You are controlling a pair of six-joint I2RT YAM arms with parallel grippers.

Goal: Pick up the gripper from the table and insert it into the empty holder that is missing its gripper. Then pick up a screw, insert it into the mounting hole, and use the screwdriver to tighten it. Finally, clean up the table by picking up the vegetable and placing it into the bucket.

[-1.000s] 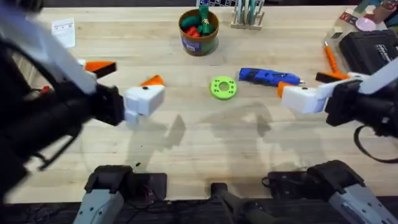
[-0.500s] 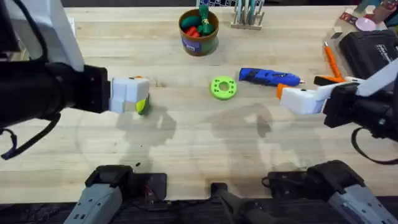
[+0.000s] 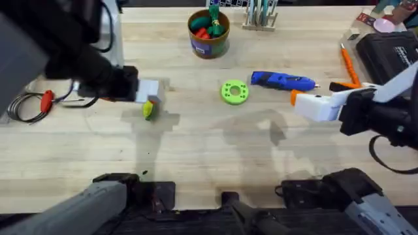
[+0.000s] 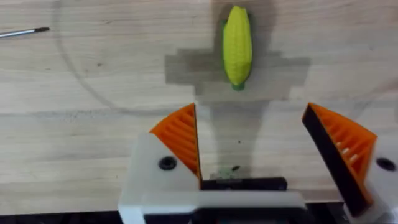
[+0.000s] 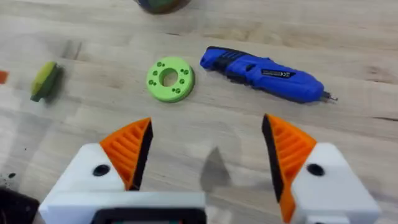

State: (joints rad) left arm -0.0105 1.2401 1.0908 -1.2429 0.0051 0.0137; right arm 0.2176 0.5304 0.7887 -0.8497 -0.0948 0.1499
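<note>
Two grippers over the table (image 3: pixel 209 163), both empty with jaws apart. Near band of the tabletop, from the arm bases up to the toys, is bare wood with free room across its whole width.

Left gripper (image 4: pixel 261 146): orange ribbed pads (image 4: pixel 180 134) spread wide, hanging just short of the vegetable (image 4: pixel 237 45), a small yellow corn cob with a green end, lying flat and untouched. Overhead, the vegetable (image 3: pixel 148 109) sits just beside the left arm's white tip; the arm reaches in from the left, dark and large.

Right gripper (image 5: pixel 208 152): pads parted, held low at the right side.

Mid-table: green disc (image 3: pixel 234 91), then the blue screwdriver (image 3: pixel 282 80) lying flat, tip toward the right. Both lie between the vegetable and the right arm.

Far edge: bucket (image 3: pixel 208 43), upright, red and green toys inside, well apart from the vegetable. Black case (image 3: pixel 388 52) at far right.
</note>
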